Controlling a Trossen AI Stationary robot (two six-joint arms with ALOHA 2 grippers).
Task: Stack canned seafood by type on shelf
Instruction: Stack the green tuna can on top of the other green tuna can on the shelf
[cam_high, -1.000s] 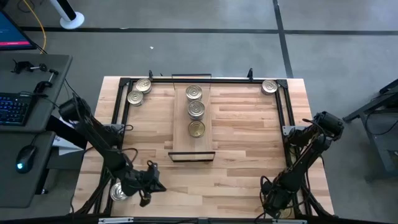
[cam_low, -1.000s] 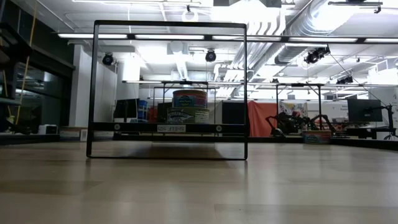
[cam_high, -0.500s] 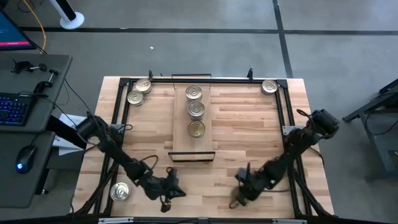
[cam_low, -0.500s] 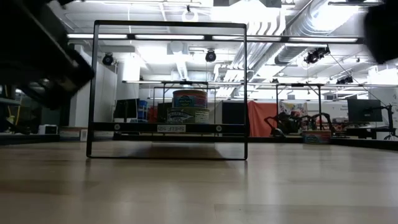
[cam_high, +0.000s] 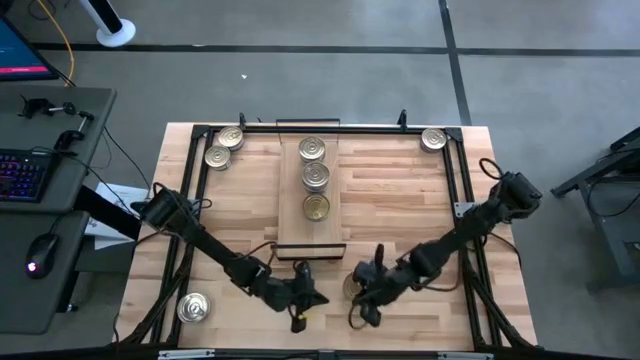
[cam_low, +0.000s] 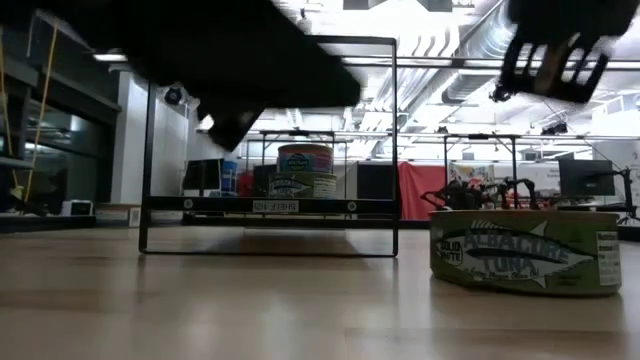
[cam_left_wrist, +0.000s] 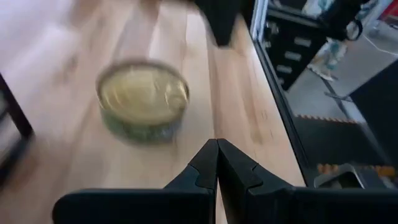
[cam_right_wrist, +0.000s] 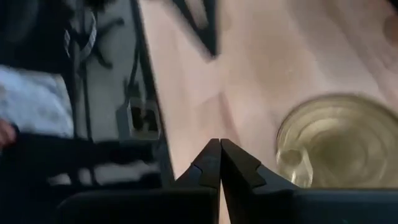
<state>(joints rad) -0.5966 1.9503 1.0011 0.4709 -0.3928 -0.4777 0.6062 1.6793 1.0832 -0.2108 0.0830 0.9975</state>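
A green-labelled tuna tin (cam_low: 525, 250) with a gold lid (cam_left_wrist: 143, 99) stands on the tabletop near the near edge, between my two grippers (cam_high: 349, 287). My left gripper (cam_left_wrist: 217, 155) is shut and hovers to the tin's left (cam_high: 312, 298), pointing at it. My right gripper (cam_right_wrist: 219, 155) is also shut and hangs just right of the tin (cam_high: 362, 298), above it in the low view (cam_low: 560, 45). The shelf (cam_high: 300, 225) lies mid-table and carries three tins (cam_high: 316, 176) in a row. A stacked pair (cam_low: 303, 172) shows on it in the low view.
Two loose tins (cam_high: 222, 147) sit at the far left corner, one (cam_high: 433, 138) at the far right corner and one (cam_high: 192, 308) at the near left corner. A black frame (cam_high: 200, 170) rims the table. Bare wood lies left and right of the shelf.
Both arms have swept in from the near corners toward the middle of the near edge, the left gripper going right and the right gripper going left. The tuna tin now stands in the low view, where the earlier frames showed none.
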